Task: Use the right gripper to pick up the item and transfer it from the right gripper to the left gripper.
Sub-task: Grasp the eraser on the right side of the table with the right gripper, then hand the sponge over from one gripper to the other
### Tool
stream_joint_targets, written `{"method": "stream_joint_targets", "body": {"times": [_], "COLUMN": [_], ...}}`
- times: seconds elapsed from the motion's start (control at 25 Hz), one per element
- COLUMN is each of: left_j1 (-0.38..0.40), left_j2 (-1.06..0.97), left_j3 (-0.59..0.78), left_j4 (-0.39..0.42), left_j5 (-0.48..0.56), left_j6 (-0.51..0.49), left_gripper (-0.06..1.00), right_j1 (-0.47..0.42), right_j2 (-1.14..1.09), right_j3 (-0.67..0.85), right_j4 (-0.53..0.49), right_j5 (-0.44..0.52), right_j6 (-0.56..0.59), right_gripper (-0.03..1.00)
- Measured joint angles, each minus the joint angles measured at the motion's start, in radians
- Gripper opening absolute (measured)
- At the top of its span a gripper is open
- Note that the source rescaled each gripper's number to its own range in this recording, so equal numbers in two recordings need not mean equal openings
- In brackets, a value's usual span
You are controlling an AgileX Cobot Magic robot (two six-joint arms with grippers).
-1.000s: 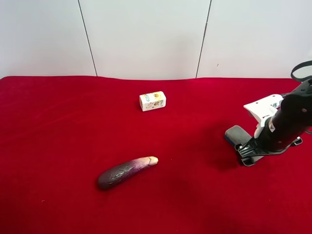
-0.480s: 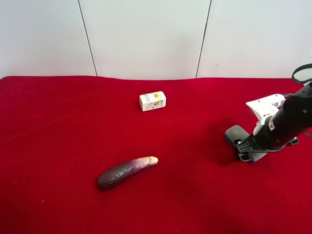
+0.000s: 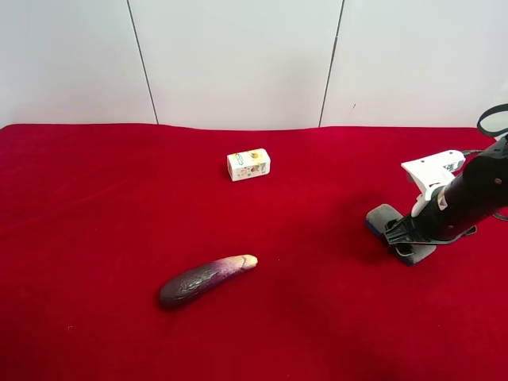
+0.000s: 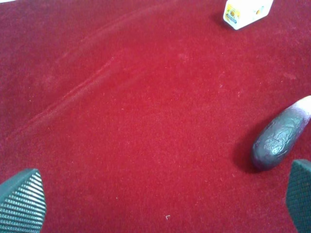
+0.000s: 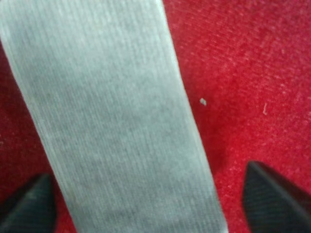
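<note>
The grey felt block (image 3: 383,216) lies flat on the red cloth (image 3: 119,206) near the exterior high view's right edge. Its middle is hidden under the right gripper (image 3: 403,243), which sits low over it, and the arm behind is cut off by the frame. In the right wrist view the block runs between the spread black fingers (image 5: 274,201). One finger stands clear with bare cloth between; whether the other touches the block's long edge is hard to tell. The left gripper (image 4: 160,199) hangs with its jaws wide apart and nothing between them, over open cloth, with the eggplant (image 4: 282,138) near one fingertip. The small white printed box (image 4: 245,9) is cropped there. Wide bare cloth separates the block from both.
</note>
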Motion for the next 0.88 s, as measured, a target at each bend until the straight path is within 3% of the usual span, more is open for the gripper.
{"method": "stream_joint_targets", "body": {"times": [0.12, 0.16, 0.88], "left_j1": [0.000, 0.000, 0.000], "left_j2": [0.000, 0.000, 0.000], "left_j3": [0.000, 0.000, 0.000], "left_j4": [0.000, 0.000, 0.000], "left_j5": [0.000, 0.000, 0.000], "left_j6": [0.000, 0.000, 0.000], "left_gripper": [1.00, 1.00, 1.00], "right_j1": [0.000, 0.000, 0.011], "right_j2": [0.000, 0.000, -0.043], "right_j3": [0.000, 0.000, 0.000], "right_j4": [0.000, 0.000, 0.000], "right_j5": [-0.003, -0.004, -0.045], "right_j6": [0.000, 0.000, 0.001], "right_gripper": [0.10, 0.06, 0.06]}}
